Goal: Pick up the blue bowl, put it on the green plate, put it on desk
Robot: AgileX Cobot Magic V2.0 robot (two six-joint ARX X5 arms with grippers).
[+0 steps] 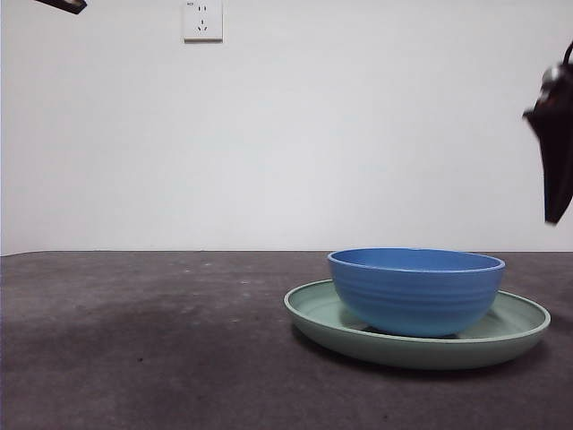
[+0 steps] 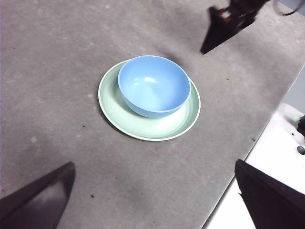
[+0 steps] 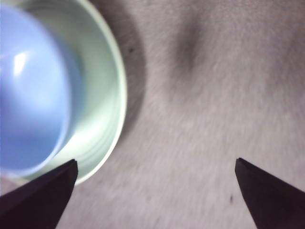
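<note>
The blue bowl (image 1: 416, 291) (image 2: 153, 86) (image 3: 28, 95) sits upright inside the green plate (image 1: 519, 327) (image 2: 143, 129) (image 3: 102, 95), which rests on the dark desk (image 1: 134, 340) (image 2: 47, 71) (image 3: 200, 95). My right gripper (image 3: 155, 162) is open with nothing between its jaws; it hangs above the desk just beside the plate, clear of the bowl, and shows as a dark shape (image 1: 555, 152) (image 2: 224, 28). My left gripper (image 2: 155, 164) is open, high above the desk, looking down on bowl and plate; only its tip (image 1: 63, 4) shows in the front view.
A white wall with a socket (image 1: 202, 20) stands behind the desk. In the left wrist view the desk's edge runs diagonally, with a white surface (image 2: 281, 143) beyond it. Bare desk lies left of the plate.
</note>
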